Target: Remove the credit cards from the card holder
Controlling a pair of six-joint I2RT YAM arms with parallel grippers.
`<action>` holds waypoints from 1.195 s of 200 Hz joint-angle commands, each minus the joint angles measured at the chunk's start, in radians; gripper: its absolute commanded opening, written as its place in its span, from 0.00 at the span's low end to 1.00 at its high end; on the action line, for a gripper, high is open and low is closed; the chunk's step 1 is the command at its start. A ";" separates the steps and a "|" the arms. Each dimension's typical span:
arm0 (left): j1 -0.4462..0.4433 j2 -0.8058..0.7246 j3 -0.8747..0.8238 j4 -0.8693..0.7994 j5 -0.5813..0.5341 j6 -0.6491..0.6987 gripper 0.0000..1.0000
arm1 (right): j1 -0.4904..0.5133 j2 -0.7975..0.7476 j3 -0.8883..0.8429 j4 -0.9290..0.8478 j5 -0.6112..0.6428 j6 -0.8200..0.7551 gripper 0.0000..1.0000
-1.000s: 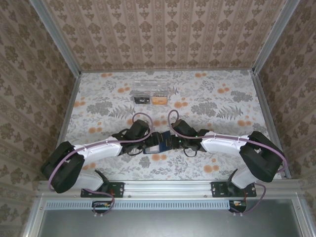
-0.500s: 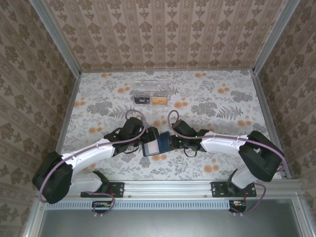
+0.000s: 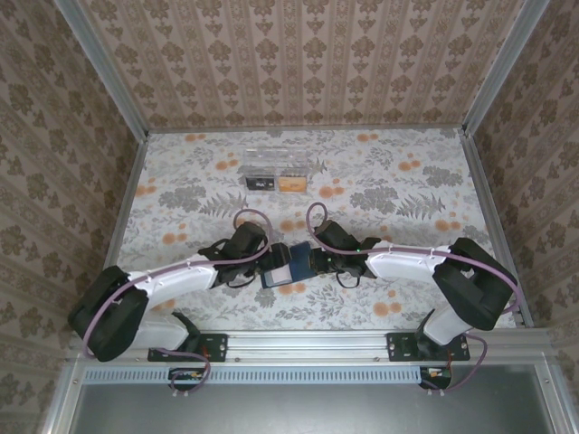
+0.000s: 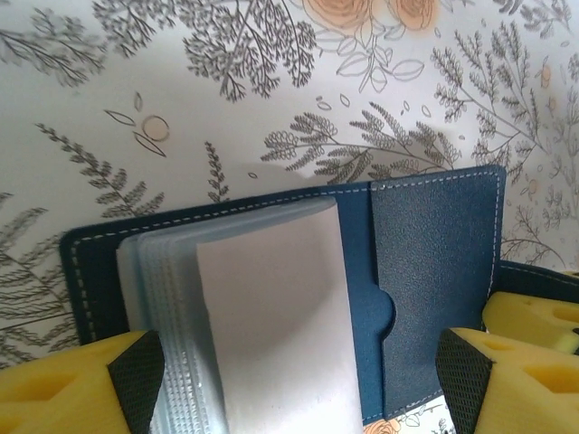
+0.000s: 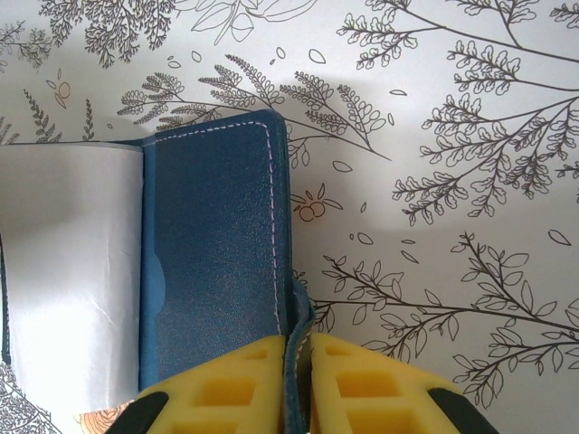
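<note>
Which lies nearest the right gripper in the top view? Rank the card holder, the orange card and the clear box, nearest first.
1. The card holder, pinched in the right gripper, near middle.
2. The orange card, farther back, at the box's front edge.
3. The clear box, just behind that card, farthest.

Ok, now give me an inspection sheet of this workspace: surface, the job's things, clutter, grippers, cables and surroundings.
Surface: table under a flowered cover.
Job's things: card holder lies open between the arms, its pale sleeves lying flat; an orange card lies at the far side.
Clutter: clear box at the far side, a dark flat thing beside the orange card.
Grippers: left gripper open, one finger on either side of the sleeves; right gripper shut on the card holder's edge.
Cables: purple cables loop up from both wrists.
Surroundings: patterned walls, metal rail at the near edge.
</note>
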 commanded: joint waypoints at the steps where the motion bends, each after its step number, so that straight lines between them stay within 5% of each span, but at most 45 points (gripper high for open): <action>1: -0.012 0.030 -0.001 0.052 0.029 -0.023 0.83 | -0.002 0.010 -0.014 0.006 0.001 0.010 0.15; 64: -0.026 0.034 0.001 0.182 0.090 -0.038 0.84 | 0.000 0.016 -0.019 0.016 -0.005 0.021 0.15; 152: -0.029 0.039 0.013 0.181 0.090 -0.030 0.97 | 0.000 -0.007 -0.028 0.001 0.027 0.031 0.17; 203: -0.030 0.034 0.018 0.153 0.075 -0.019 0.97 | -0.006 -0.146 -0.071 -0.044 0.150 0.047 0.23; 239: -0.032 0.043 0.023 0.158 0.072 -0.017 0.97 | -0.011 -0.264 -0.113 0.016 0.047 0.017 0.35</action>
